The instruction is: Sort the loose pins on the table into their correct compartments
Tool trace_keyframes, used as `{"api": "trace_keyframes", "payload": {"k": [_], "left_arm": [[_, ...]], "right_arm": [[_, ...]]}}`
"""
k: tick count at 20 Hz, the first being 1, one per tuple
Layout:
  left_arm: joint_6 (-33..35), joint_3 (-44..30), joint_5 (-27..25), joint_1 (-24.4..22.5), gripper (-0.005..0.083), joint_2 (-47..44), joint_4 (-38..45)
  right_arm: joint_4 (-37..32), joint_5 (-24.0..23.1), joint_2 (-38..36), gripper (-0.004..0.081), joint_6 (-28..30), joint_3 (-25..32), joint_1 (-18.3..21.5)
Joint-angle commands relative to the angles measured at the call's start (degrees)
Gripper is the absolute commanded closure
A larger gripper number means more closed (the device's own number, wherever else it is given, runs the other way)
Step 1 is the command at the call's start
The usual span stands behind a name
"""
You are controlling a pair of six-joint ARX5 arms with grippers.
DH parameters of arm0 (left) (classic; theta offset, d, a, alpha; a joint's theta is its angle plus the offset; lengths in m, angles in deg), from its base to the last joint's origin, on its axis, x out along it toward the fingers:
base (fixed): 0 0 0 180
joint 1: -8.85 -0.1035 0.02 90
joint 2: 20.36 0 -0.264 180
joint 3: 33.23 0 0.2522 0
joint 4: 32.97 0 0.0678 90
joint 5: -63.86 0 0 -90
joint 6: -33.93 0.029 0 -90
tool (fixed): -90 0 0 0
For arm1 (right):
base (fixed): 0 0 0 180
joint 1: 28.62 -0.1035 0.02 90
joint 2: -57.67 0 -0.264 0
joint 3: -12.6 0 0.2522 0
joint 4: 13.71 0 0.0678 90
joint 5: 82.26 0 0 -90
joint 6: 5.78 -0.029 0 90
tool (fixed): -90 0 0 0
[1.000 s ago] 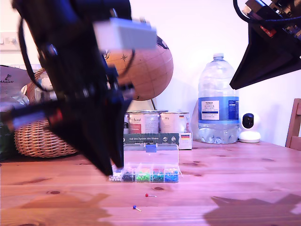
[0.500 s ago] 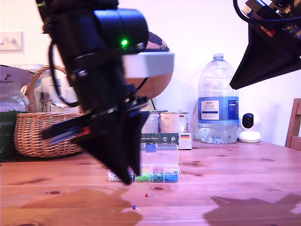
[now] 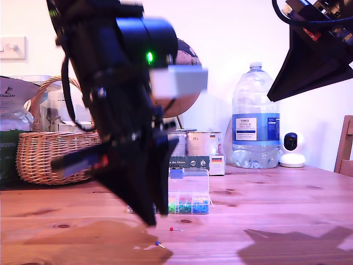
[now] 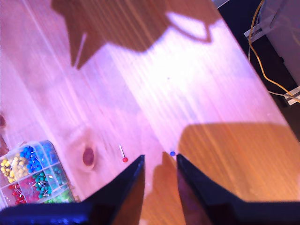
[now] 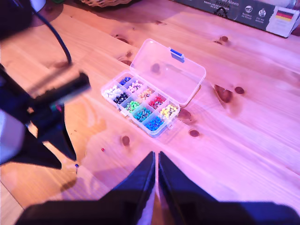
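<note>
1. First end effector [image 4: 159,157]: jaws apart w/ a clear gap, nothing held. In exterior view, tip [image 3: 153,220] hangs above table [image 3: 287,221], not touching it.
2. Key relation: blue pin [image 4: 172,153] lies just ahead of the jaw gap, off-centre, close to one jaw tip. In exterior view, blue pin [image 3: 157,242] sits just below the tip and slightly to that view's right. Judged: short descent plus a small sideways trim needed to centre it.
3. Blue pin axis: in exterior view, head toward that view's left, shaft trailing right and toward camera. Shaft too thin to read in first wrist view, so alignment w/ jaws cannot be confirmed.
4. Red pin [image 4: 124,160]: just beside the other jaw tip, outside the gap, shaft pointing away from the effector. Near blue pin but not touching. Risk, as judgement: outer jaw may nudge it on descent.
5. Only these two loose pins seen. Other pins not in view.
6. Box [image 5: 154,93]: lid open, compartments filled by colour, on table beyond the pins. Partly hidden by first arm in exterior view.
7. Second end effector [image 5: 156,157]: jaws nearly closed, thin slit only, nothing held. High up at exterior view's right [image 3: 276,94], well apart from both pins. First arm clearly nearer.
8. Change vs earlier frames: first arm has swung toward exterior view's right and lower, tip now close over blue pin, covering more of the box. Pins, box, second arm unmoved.
</note>
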Motion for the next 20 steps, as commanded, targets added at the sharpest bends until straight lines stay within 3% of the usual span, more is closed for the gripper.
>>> {"api": "trace_keyframes", "payload": {"k": [1, 7, 11, 17, 20], "left_arm": [[-0.17, 1.66, 0.13, -0.13, 0.0589, 1.9, -0.2], [-0.17, 2.27, 0.33, -0.85, 0.0589, 2.38, -0.59], [0.11, 2.29, 0.33, -0.87, 0.0589, 3.26, -1.09], [0.26, 2.29, 1.51, -0.87, 0.059, 3.65, -1.14], [0.28, 2.32, 1.55, -0.87, 0.059, 4.26, -1.01]], "right_arm": [[-0.44, 0.22, 0.33, 0.0783, 0.09, 0.79, -0.17], [-0.44, 0.35, 0.33, 0.0783, 0.07, 0.79, -0.17], [0.26, 4.92, 0.33, 0.0783, -0.02, 0.79, -0.17], [7.98, 14.43, 0.33, 0.0783, 0.55, 0.79, -0.28], [12.11, 16.61, 0.33, 0.0783, 2.49, 0.79, -0.28]]}}
